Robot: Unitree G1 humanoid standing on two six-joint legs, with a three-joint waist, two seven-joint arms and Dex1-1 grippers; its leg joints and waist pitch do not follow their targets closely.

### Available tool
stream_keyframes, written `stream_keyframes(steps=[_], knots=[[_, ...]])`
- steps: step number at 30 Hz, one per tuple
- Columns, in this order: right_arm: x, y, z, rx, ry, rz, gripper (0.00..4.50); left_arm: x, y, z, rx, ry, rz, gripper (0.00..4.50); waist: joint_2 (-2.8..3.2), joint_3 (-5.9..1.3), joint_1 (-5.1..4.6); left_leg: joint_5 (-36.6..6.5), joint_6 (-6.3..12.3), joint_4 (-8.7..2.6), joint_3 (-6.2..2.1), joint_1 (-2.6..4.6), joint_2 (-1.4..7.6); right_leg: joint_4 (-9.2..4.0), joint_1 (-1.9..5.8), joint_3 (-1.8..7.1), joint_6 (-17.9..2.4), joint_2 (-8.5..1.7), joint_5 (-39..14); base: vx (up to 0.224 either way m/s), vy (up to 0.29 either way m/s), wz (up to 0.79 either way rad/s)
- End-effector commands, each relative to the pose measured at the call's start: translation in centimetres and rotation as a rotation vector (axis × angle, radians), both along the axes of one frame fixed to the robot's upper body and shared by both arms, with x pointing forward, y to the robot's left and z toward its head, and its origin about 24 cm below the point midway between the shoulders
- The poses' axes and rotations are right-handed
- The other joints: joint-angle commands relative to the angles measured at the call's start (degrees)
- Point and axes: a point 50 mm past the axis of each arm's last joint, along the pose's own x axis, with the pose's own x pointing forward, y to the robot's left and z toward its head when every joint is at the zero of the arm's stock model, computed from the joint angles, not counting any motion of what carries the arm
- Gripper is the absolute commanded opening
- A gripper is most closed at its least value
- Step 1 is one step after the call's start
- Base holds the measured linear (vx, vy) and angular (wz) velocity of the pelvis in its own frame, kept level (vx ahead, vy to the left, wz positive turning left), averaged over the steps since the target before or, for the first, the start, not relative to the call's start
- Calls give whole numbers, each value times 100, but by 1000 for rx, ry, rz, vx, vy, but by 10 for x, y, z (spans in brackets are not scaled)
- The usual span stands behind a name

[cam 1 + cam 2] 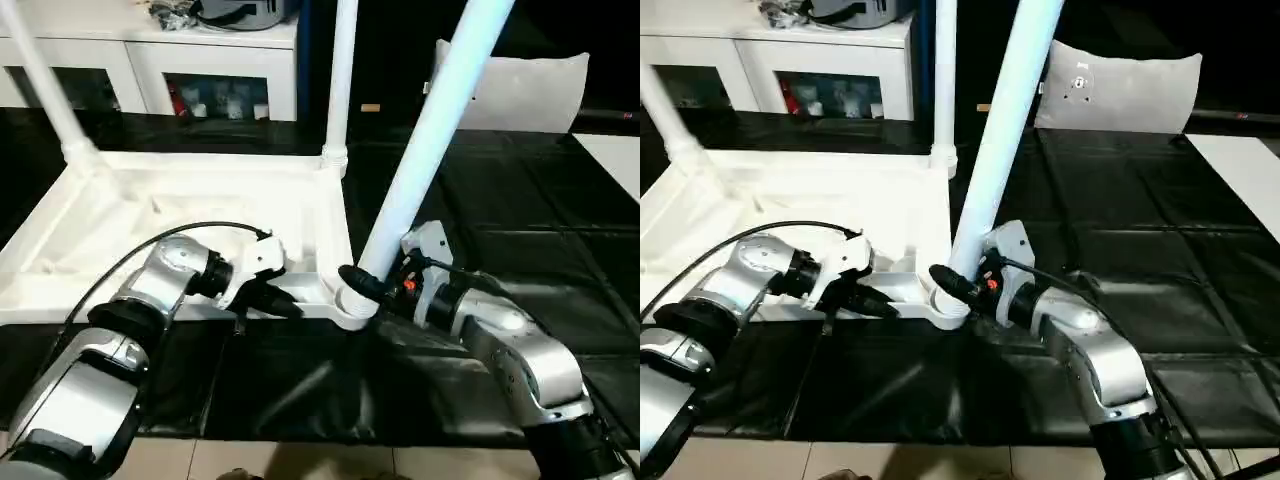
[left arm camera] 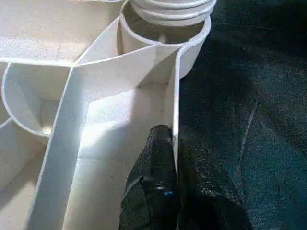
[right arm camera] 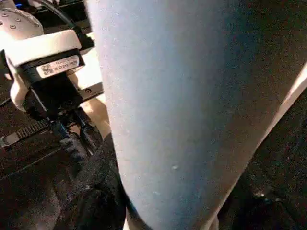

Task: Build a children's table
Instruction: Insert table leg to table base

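Tabletop [image 1: 200, 200] lies ribs-up ahead of my left gripper [image 2: 173, 158], which is pinched shut on its thin near edge wall. Light, stiff plastic, I'd guess, so the rim's fine. Right gripper [image 1: 362, 284] half open around the slick leg [image 1: 430, 140] at its socket. Left wrist's label [image 3: 58, 66]: unreadable.

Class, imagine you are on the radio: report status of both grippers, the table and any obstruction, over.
Left gripper shut on table top near rim. Right gripper holding leaning leg at near corner socket. Two legs already standing. Nothing in the way, over.
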Motion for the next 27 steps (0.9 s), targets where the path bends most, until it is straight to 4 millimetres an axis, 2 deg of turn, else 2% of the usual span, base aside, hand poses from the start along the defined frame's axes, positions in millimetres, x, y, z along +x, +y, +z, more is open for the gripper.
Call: stream_keyframes(steps=[1,2,3,4,5,6,8,9,10,11,14,15,16,17,21,22,24,27], knots=[[2,0,4,-13,-18,5,191,-6,-7,-1,-83,12,-10,0,74,-432,21,-1403,-61,-392,-79,142,203,-394,276,238,-1397,-431,-869,0,0,0],[2,0,4,-14,-18,4,191,-8,-7,-2,-85,10,-13,0,69,-432,20,-1407,-45,-392,-77,139,200,-399,279,235,-1396,-429,-873,0,0,0],[2,0,4,-15,-15,6,191,-11,-8,-3,-85,-7,-10,0,122,-436,26,-1465,-62,-394,-88,155,217,-386,281,234,-1405,-446,-946,0,0,0],[2,0,4,-21,-13,10,191,-13,-9,-4,-87,-21,-4,0,96,-418,7,-1556,-53,-397,-68,159,201,-429,261,234,-1356,-422,-1150,0,0,0],[2,0,4,-26,-11,14,191,-16,-10,-4,-93,-30,1,0,103,-425,11,-1584,-74,-395,-76,163,212,-418,271,238,-1348,-438,-1206,0,0,0],[1,0,3,-30,-6,20,191,-18,-11,-3,-101,-43,10,0,99,-400,-3,-1669,-89,-409,-74,157,213,-438,257,237,-1301,-430,-1422,0,0,0],[0,0,1,-42,5,36,191,-22,-12,-3,-101,-62,24,0,118,-395,-17,-1778,-116,-409,-79,179,219,-462,234,245,-1192,-426,-1722,0,0,0],[0,0,1,-47,7,40,191,-24,-12,-2,-101,-67,27,0,42,-384,-28,-1790,-94,-410,-63,175,209,-491,222,246,-1156,-411,-1818,0,0,0],[-1,1,0,-50,17,50,191,-25,-12,-2,-113,-69,49,0,83,-382,-19,-1786,-97,-408,-71,176,198,-491,217,246,-1091,-420,-1980,0,0,0],[-2,1,-1,-56,25,64,191,-25,-12,-1,-122,-70,67,0,32,-377,-34,-1797,-93,-409,-69,166,200,-508,214,245,-1033,-417,-2092,0,0,0],[-4,3,-3,-63,40,90,191,-26,-12,-1,-129,-69,90,0,69,-377,-34,-1784,-103,-409,-79,173,199,-504,197,245,-975,-411,-2187,0,0,0],[-5,4,-3,-71,50,113,191,-28,-11,-2,-125,-58,102,0,27,-378,-34,-1756,-85,-406,-78,164,194,-495,200,245,-953,-410,-2188,0,0,0],[-6,5,-3,-76,52,123,191,-29,-10,-2,-123,-51,109,0,41,-373,-44,-1716,-74,-413,-80,145,191,-501,213,244,-930,-412,-2185,0,0,0],[-7,5,-3,-83,56,138,191,-30,-8,-3,-113,-43,116,0,22,-379,-43,-1711,-68,-408,-73,155,195,-504,202,247,-917,-409,-2182,0,0,0],[-9,4,-3,-88,61,153,191,-30,-6,-2,-101,-42,120,0,40,-388,-39,-1621,-40,-404,-72,153,193,-495,195,252,-928,-404,-2037,0,0,0],[-9,3,-4,-97,63,155,191,-30,-6,-1,-100,-41,120,0,17,-390,-45,-1602,-37,-401,-65,148,189,-494,197,252,-941,-402,-1988,0,0,0],[-8,2,-5,-110,66,156,191,-30,-6,0,-91,-43,113,0,30,-388,-42,-1601,-34,-399,-65,149,188,-491,197,254,-946,-405,-1987,0,0,0],[-7,0,-6,-123,71,150,191,-30,-5,2,-98,-40,104,0,17,-387,-44,-1592,-28,-395,-62,143,183,-499,199,254,-925,-407,-2027,0,0,0]])
